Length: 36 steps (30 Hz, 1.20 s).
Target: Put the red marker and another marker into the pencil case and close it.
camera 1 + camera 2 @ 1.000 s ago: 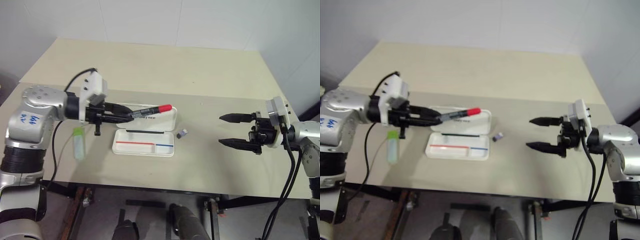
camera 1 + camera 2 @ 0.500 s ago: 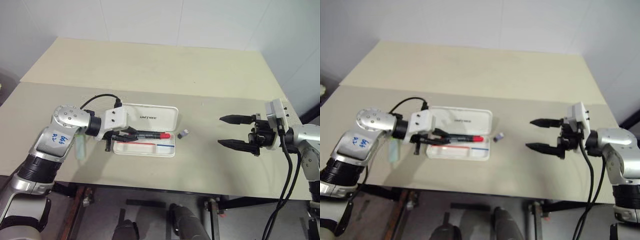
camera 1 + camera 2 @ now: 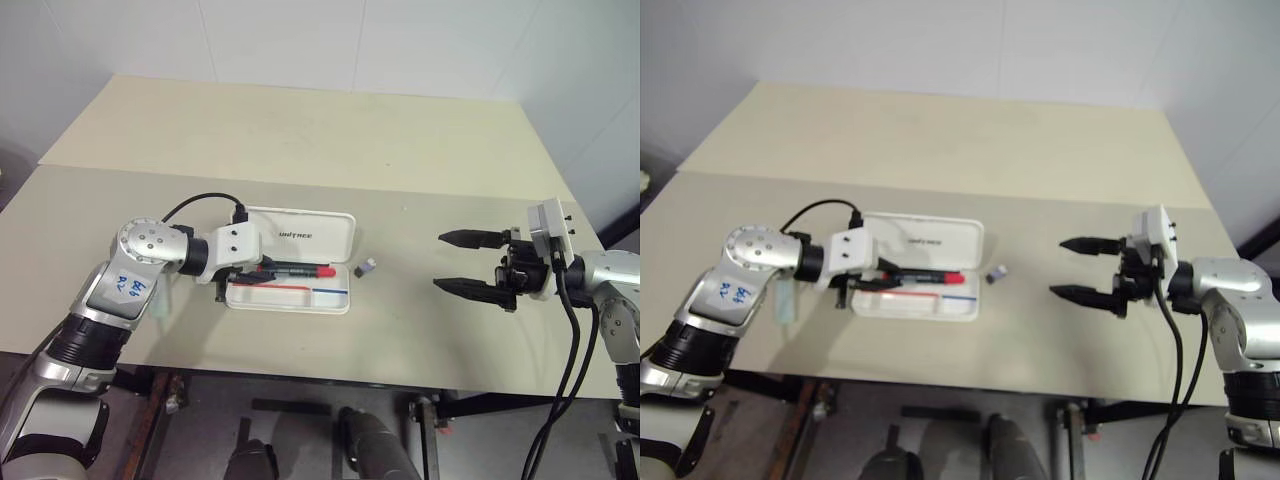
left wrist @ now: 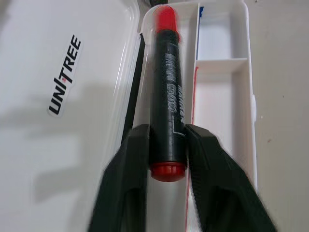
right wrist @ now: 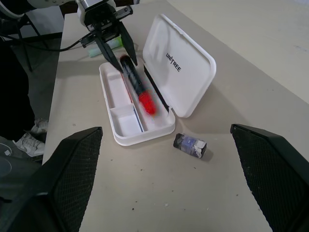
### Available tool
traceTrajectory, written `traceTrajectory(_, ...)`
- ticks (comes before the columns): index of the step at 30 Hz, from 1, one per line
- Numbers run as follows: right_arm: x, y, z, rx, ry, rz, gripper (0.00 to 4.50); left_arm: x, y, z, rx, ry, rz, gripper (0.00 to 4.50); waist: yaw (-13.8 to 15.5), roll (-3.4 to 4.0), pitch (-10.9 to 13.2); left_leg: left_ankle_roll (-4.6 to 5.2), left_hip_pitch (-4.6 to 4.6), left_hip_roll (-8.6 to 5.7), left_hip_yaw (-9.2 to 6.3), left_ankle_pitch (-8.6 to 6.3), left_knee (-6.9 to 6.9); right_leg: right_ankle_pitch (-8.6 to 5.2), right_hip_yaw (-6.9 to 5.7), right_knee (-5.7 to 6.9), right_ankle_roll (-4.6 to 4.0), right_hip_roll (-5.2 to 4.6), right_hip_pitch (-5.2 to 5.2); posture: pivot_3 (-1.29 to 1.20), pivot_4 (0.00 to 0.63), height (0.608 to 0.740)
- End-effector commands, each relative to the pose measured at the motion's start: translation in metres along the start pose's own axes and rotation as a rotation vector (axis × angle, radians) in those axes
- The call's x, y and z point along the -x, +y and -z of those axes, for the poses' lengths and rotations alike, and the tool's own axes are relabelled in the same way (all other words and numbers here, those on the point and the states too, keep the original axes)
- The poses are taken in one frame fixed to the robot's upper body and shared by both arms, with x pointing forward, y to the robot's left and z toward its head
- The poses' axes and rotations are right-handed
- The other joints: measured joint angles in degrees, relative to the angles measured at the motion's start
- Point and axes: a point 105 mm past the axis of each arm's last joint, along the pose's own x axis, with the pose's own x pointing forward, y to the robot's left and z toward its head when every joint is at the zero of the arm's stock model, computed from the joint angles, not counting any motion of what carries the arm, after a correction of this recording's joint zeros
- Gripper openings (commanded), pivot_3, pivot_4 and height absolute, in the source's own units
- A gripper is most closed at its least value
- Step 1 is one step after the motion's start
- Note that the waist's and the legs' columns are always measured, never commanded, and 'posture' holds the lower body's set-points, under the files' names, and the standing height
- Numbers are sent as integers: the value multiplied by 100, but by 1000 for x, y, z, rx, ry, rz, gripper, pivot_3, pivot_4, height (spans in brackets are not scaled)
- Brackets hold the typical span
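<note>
The white pencil case (image 3: 338, 304) lies open on the table, its lid (image 4: 58, 96) tilted back behind the tray. The red marker (image 4: 167, 108) lies in the tray's long back compartment, red cap pointing right. My left gripper (image 3: 262, 272) is low over the tray's left end, open, its fingers (image 4: 137, 159) loosely flanking the marker's red tail. The other marker, a pale green highlighter (image 3: 786, 302), lies on the table left of the case, partly hidden behind my left arm. My right gripper (image 3: 452, 262) hovers open well to the right of the case, holding nothing.
A tiny dark grey-blue piece (image 3: 366, 267) sits just right of the case. The table's front edge runs close below the case. The beige tabletop stretches bare between the case and my right gripper and behind the lid.
My left arm came down from above the lid and set the red marker into the tray. Its fingers have since loosened around the tail. The right arm held still.
</note>
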Motion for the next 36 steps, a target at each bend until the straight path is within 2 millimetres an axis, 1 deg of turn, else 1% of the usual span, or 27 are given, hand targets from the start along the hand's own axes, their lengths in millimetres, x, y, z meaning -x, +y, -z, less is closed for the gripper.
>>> traceTrajectory(1, 1, -3, -11, 47, -28, 14, 4500, 3, 0, -16, -20, -56, -8, 2662, 0, 0, 0, 0, 0, 0, 0, 0, 0, 0, 0, 0, 0, 0, 0, 0, 150, 740)
traceTrajectory(6, 0, -3, -11, 47, -29, 13, 4500, 4, -6, -25, -4, -85, 8, 4383, 1, 0, 0, 0, 0, 0, 0, 0, 0, 0, 0, 1, 0, 0, 0, 0, 150, 740)
traceTrajectory(7, 0, -4, -11, 48, -30, 12, 4500, 5, -8, -26, 1, -88, 13, 4450, 1, 0, 0, 0, 0, 0, 0, 0, 0, 0, 0, 0, 0, 0, 0, 0, 150, 740)
traceTrajectory(10, -1, -4, -12, 48, -32, 9, 4500, 7, -11, -34, 15, -108, 1, 4450, 0, 0, 0, 0, 0, 0, 0, 0, 0, 0, 0, 1, 1, 0, 0, 0, 150, 740)
traceTrajectory(13, -2, -2, -14, 50, -39, -7, 4500, 13, -12, -46, 35, -146, -32, 4450, -3, 0, 0, 0, 0, 0, -1, 0, 0, 0, 1, 2, 1, 0, 0, 0, 150, 740)
traceTrajectory(18, -8, 9, -23, 57, -67, -70, 4500, 33, 1, -69, 47, -207, -209, 4450, 2, 0, 0, 0, 1, 0, -3, 0, 0, 1, 1, 4, 1, 0, 0, 0, 150, 740)
traceTrajectory(21, -9, 13, -26, 72, -83, -98, 4500, 42, 2, -67, 60, -174, -281, 4450, 1, 0, 0, 0, 1, 0, -4, 0, 0, 1, 0, 3, 2, 0, 1, 0, 150, 740)
traceTrajectory(26, -15, 16, -41, 70, -155, -134, 4500, 62, 9, -73, 152, -234, -464, 4450, -7, -1, 0, -1, 1, 1, -5, 1, 1, 2, 0, 4, 3, 0, 1, 0, 150, 740)
traceTrajectory(29, -17, 25, -39, 39, -160, -194, 4500, 77, 12, -68, 190, -224, -577, 4450, -4, -1, 0, -2, 2, 1, -7, 1, 1, 3, -1, 5, 6, 0, 2, 0, 150, 740)
traceTrajectory(33, -24, 37, -46, 33, -191, -267, 4500, 103, 15, -46, 265, -150, -783, 4450, -13, -1, 0, -2, 1, 2, -9, 1, -2, 3, -3, 2, 5, 0, 2, 0, 150, 740)
traceTrajectory(36, -33, 46, -50, 45, -203, -327, 4500, 117, 16, -30, 313, -93, -920, 4450, -11, -2, 0, -2, 2, 2, -9, 1, -2, 3, -3, 2, 6, 0, 2, 0, 150, 740)
